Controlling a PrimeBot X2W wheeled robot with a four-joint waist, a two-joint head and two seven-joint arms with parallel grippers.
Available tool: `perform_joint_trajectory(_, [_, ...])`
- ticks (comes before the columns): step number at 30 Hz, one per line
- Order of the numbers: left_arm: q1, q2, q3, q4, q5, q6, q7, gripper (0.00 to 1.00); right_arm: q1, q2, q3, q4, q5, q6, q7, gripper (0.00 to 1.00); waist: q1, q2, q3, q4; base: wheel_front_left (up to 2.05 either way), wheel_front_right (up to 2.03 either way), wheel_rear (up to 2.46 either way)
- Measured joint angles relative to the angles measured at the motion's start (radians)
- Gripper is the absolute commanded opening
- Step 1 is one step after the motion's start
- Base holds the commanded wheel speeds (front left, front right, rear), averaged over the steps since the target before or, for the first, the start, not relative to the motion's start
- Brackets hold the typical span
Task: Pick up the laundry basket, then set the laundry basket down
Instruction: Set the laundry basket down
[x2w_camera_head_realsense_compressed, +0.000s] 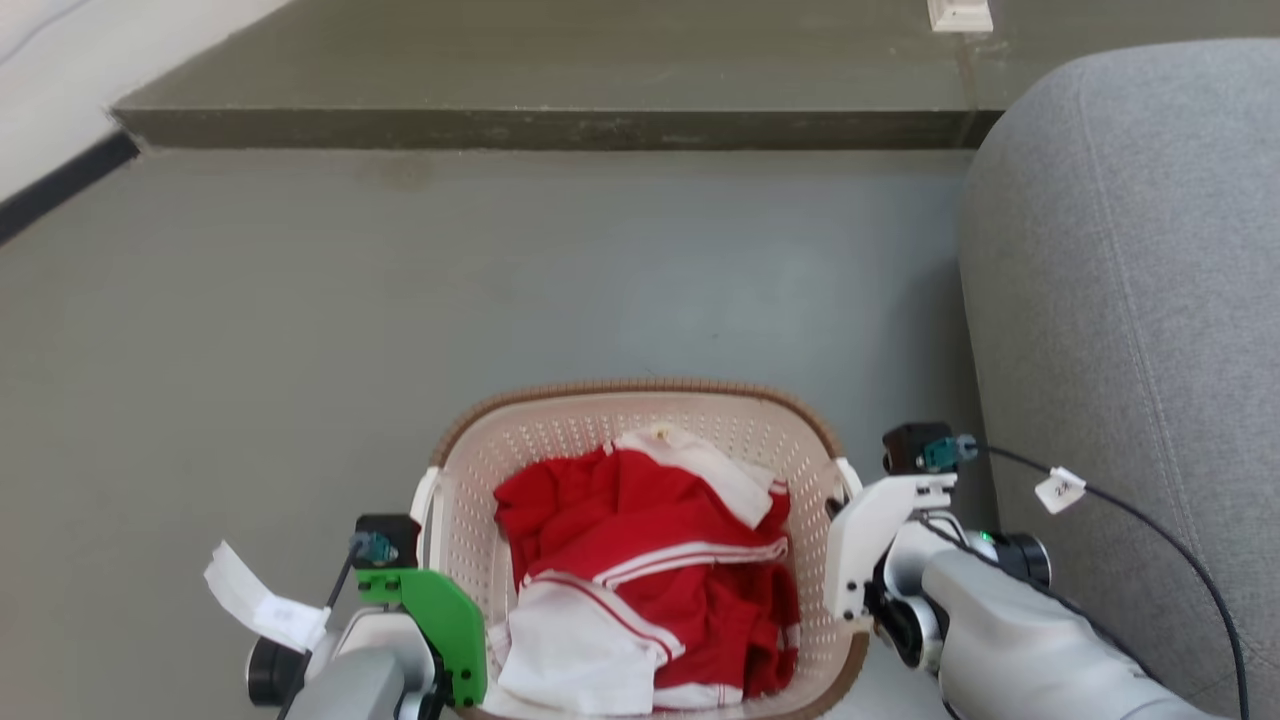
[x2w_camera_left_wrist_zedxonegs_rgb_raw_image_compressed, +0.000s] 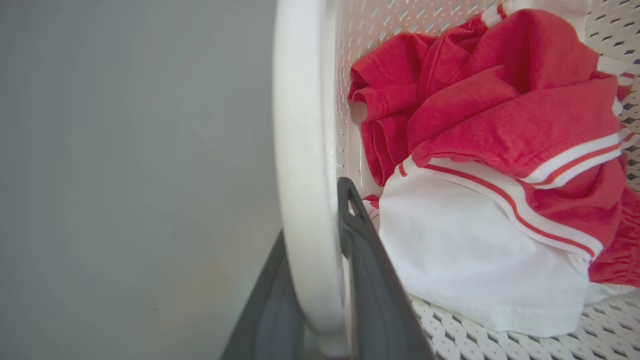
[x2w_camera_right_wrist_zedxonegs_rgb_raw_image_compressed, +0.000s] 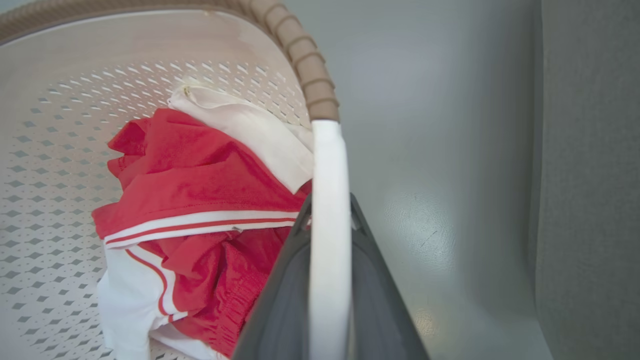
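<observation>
**Both handles gripped**

Cream-white perforated plastic laundry basket with brown woven-look rim lies between the arms, red-and-white clothes inside, handle-to-handle line crosswise. Left end effector pinches one white loop handle, right end effector the other. Grey fabric sofa crowds the right; open grey floor ahead and left.

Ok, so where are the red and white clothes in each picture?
Head view: the red and white clothes lie bottom middle, inside the laundry basket.
Left wrist view: the clothes fill the right half, beside the white handle.
Right wrist view: they sit left of middle, beside the other white handle.
Shared landmark: the basket's cream wall of little holes, behind the clothes in every view.
</observation>
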Motion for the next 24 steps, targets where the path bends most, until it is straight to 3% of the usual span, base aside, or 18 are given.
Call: perform_joint_trajectory(24, [-0.288,0.001,0.024,-0.006,0.006,0.025,-0.04,0.0,-0.304,-0.004,-0.03,0.052,-0.009,-0.001,-0.053,0.0,0.0001,0.0,0.304,-0.029,0.0,0.0,0.0])
